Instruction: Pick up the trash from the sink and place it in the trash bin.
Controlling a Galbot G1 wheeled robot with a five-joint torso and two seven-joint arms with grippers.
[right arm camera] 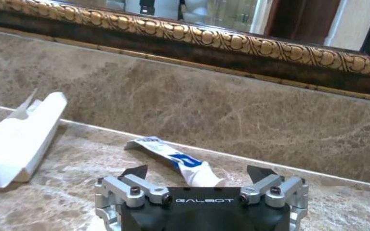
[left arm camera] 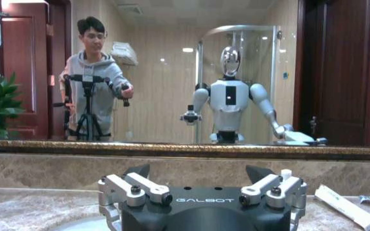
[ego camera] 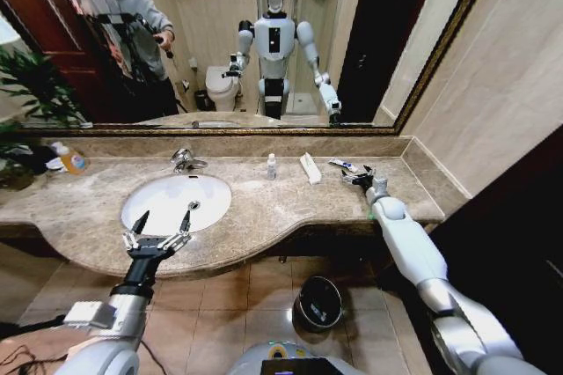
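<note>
Marble, beige-brown, runs under a wide gilt-framed mirror, and the bench carries the white oval sink with its chrome faucet. Litter lies along the back of the bench rather than in the basin: a tiny white bottle, a flat white packet just beside it, and a blue-and-white tube further to the right. The right claw sits low at the tube, jaws spread with the tube's cap end between the tips (its wrist view shows this plainly), nothing gripped. The left claw hovers at the near rim of the sink, spread open and empty. On the floor below the bench stands the trash bin, dark inside, and I cannot tell whether it holds anything. By my reading the job is barely begun: three pieces sit unlifted, the tube looks first in line, and every carry to the bin is still ahead.
</note>
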